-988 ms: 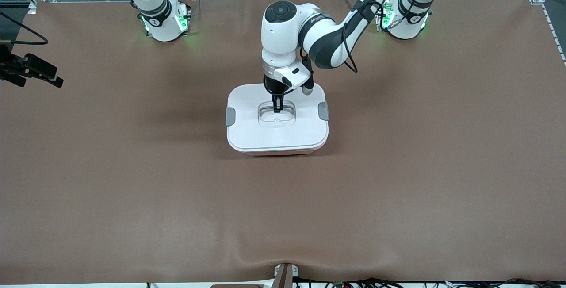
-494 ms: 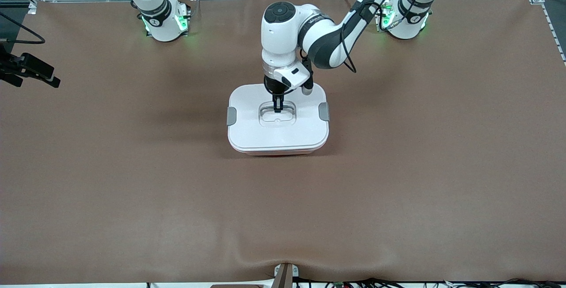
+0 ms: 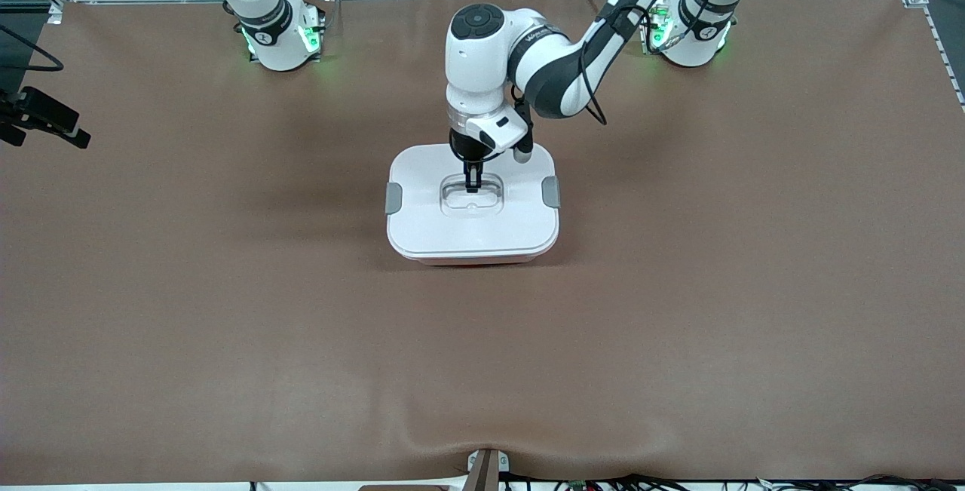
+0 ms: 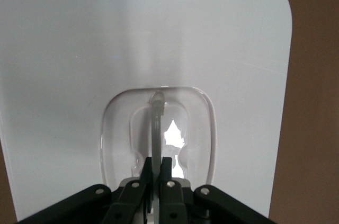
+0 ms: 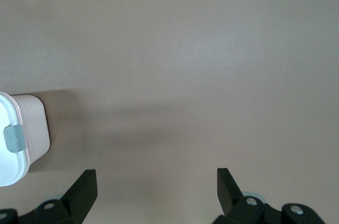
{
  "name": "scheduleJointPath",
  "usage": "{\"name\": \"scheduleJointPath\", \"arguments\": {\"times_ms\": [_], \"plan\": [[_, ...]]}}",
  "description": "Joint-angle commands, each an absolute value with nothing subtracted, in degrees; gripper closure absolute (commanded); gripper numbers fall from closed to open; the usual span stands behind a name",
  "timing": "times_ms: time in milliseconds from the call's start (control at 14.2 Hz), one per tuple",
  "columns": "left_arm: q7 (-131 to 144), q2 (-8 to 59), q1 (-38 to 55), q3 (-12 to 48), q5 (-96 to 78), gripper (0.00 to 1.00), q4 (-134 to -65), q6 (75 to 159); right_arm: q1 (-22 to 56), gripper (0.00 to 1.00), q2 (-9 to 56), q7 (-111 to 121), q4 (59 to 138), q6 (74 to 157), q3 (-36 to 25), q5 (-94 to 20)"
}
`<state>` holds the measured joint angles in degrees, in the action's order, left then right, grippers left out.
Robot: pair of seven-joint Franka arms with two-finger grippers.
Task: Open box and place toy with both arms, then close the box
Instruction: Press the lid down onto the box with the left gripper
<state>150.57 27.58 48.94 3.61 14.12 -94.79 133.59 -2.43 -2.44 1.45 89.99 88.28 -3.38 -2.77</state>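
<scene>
The box (image 3: 473, 253) stands mid-table, a pale pink tub under a white lid (image 3: 422, 208) with grey side clips (image 3: 393, 197). My left gripper (image 3: 473, 185) is on the lid's middle, shut on the clear recessed handle (image 4: 157, 118); the left wrist view shows the left gripper (image 4: 158, 163) pinching the handle's thin bar. My right gripper (image 3: 71, 133) hangs open and empty over the right arm's end of the table, well away from the box. The right wrist view shows the right gripper (image 5: 156, 173) over bare table, with a corner of the box (image 5: 24, 128) in view. The toy is out of view.
The brown table mat (image 3: 678, 310) lies around the box with nothing else on it. The arm bases (image 3: 279, 31) stand along the table edge farthest from the front camera. A small bracket (image 3: 486, 468) sits at the edge nearest the front camera.
My right gripper has drifted farther toward the right arm's end of the table. My left gripper stays shut on the lid handle; the box has barely shifted.
</scene>
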Motion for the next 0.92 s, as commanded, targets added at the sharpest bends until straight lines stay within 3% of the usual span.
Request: {"name": "scheduleJointPath", "arguments": {"times_ms": [0,847], "plan": [[150.82,27.69,49.13,3.34,15.82,1.0,-95.36,135.09,-2.99,0.0,-1.41,1.05,89.03,87.28,-2.55,-3.69],[150.91,27.95,49.22,3.34,15.82,1.0,-95.89,135.09,-2.99,0.0,-1.14,1.06,89.21,82.53,-2.46,-3.25]]}}
